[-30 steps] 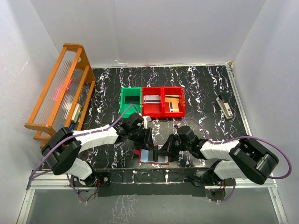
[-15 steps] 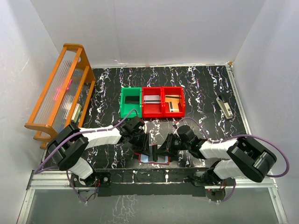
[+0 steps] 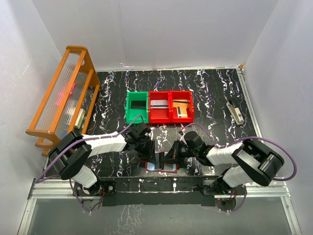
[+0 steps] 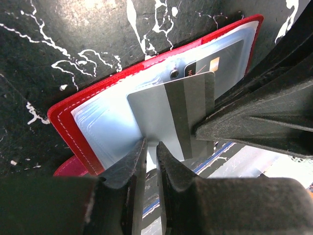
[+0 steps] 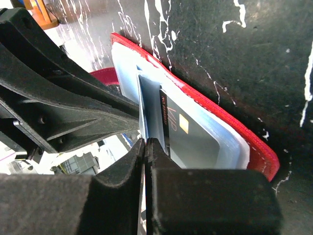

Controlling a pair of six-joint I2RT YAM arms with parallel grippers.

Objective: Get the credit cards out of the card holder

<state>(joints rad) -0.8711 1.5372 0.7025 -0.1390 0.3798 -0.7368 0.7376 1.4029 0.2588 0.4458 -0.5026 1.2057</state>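
Both near-closed: left fingers (image 4: 135,164) at card's edge, right fingers (image 5: 133,164) shut.

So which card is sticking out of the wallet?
The pale grey plastic card with the dark stripe juts from a clear sleeve of the dark-red leather wallet; the dark card with a gold chip sits tucked inside.

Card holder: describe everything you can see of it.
The card holder is a small red leather-like bifold with pale stitching, lying open and flat on the black marbled table at its near edge. Bluish clear sleeves fill the inside; a metal snap stud and a rounded tab show. A dark card with a gold chip sits in a sleeve. A grey card stands partly out, pinched by the shut right gripper; the left gripper is at its edge.
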